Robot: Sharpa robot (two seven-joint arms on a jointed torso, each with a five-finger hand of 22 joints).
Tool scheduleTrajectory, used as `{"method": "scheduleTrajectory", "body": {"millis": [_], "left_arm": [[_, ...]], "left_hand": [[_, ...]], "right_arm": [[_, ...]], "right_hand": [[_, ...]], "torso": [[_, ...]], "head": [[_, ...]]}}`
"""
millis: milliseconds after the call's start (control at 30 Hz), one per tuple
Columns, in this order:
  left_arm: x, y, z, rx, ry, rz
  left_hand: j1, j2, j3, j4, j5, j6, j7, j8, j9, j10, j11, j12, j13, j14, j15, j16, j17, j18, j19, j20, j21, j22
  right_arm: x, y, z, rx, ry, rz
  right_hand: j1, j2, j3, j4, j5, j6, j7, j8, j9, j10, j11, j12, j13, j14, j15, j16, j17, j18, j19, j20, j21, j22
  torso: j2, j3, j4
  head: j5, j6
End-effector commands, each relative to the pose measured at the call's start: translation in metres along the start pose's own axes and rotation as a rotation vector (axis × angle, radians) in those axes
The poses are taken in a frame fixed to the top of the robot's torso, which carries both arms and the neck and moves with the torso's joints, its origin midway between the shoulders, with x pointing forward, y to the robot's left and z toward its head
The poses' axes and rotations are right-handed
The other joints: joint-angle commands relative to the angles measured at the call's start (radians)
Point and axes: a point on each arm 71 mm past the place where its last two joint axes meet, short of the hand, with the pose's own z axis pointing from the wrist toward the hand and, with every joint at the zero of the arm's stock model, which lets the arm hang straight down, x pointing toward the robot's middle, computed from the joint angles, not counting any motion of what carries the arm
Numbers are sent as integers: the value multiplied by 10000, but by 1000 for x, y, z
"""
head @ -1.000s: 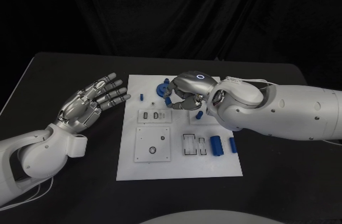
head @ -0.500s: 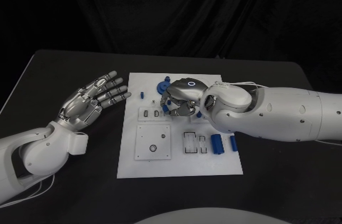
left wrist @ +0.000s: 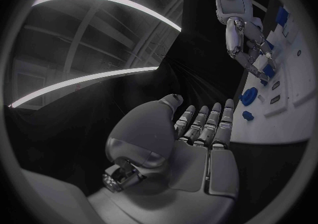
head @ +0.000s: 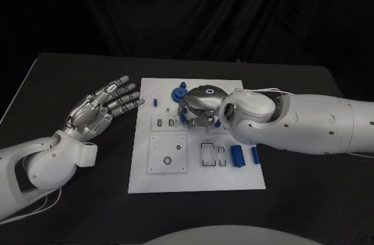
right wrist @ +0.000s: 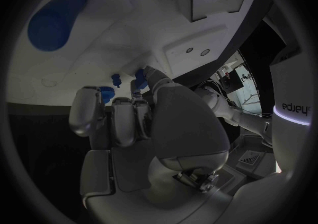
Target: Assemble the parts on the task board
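The silver right hand (head: 199,111) curls its fingers over the flat white task board (head: 196,180), grip unclear, while the left hand (head: 97,110) lies spread, holding nothing.

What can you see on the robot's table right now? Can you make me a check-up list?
Surface: black table, bare around the board.
Job's things: white task board in the middle; blue parts on it, two blue cylinders lying near its right edge, a round blue part at its far end.
Clutter: nothing seen.
Hands: left hand open, fingers spread, beside the board; right hand curled over the board's far part, grip cannot be told.
Cables: thin white cable on the right arm.
Surroundings: dark curtain behind.
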Motion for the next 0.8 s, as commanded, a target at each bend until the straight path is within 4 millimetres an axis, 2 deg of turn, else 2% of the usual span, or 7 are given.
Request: {"method": "scheduleTrajectory", "body": {"millis": [33,100,333,633,767,800], "left_arm": [[2,-3,0,534,133,-158],[1,-3,0,530,133,-157],[1,-3,0,513,136,-160],[-1,-2,0,497,119,-150],[-1,-2,0,498,113,-148],[-1,-2,0,500,111,-147]], "left_hand": [[-114,-8,38,-3,11,-7,79,-31,7,-15,47,5,8,-15,-3,35,9,-155,-40,-17,-28,-12],[-114,-8,38,-3,11,-7,79,-31,7,-15,47,5,8,-15,-3,35,9,-155,-40,-17,-28,-12],[-132,-6,60,-5,10,-19,80,-36,5,-20,48,5,8,-24,-2,36,8,-156,-47,-17,-32,-14],[-132,-6,60,-5,10,-19,80,-36,5,-20,48,5,8,-24,-2,36,8,-156,-47,-17,-32,-14],[-132,-6,60,-5,10,-19,80,-36,5,-20,48,5,8,-24,-2,36,8,-156,-47,-17,-32,-14],[-147,-10,76,-7,7,-28,82,-40,3,-29,48,-4,5,-39,-2,28,5,-156,-52,-16,-34,-16]], "right_arm": [[3,-1,0,325,288,-221],[4,-1,1,357,370,-242],[8,-1,2,363,527,-250],[10,-1,3,265,472,-204],[10,-1,2,208,399,-178],[10,-1,2,174,348,-163]], "right_hand": [[-159,-65,11,-36,-173,-274,67,-238,-152,-65,27,-51,812,251,83,-64,770,96,-66,32,-85,559],[-210,-96,21,-30,-339,-421,95,-396,-217,-102,22,-70,784,231,81,-95,741,114,-98,43,-158,532],[-342,-146,-7,16,-712,-618,134,-648,-326,-212,20,-131,690,191,90,-158,683,141,-153,59,-297,484],[-680,-257,-322,185,-1737,-1324,124,-1215,-639,-457,-10,-296,452,153,71,-208,635,163,-183,47,-467,466],[-751,-304,-444,237,-1981,-1522,116,-1348,-741,-458,-15,-297,447,166,66,-180,661,156,-159,42,-462,492],[-783,-344,-513,281,-2109,-1717,96,-1464,-826,-450,-28,-292,451,187,57,-140,698,146,-125,36,-422,527]], "torso": [[1,6,20],[-5,-2,21],[-11,-8,16],[-9,-11,21],[-4,-9,22],[-4,-9,22]], "head": [[-25,5],[-31,0],[-5,-7],[20,-35],[21,-30],[21,-30]]}}
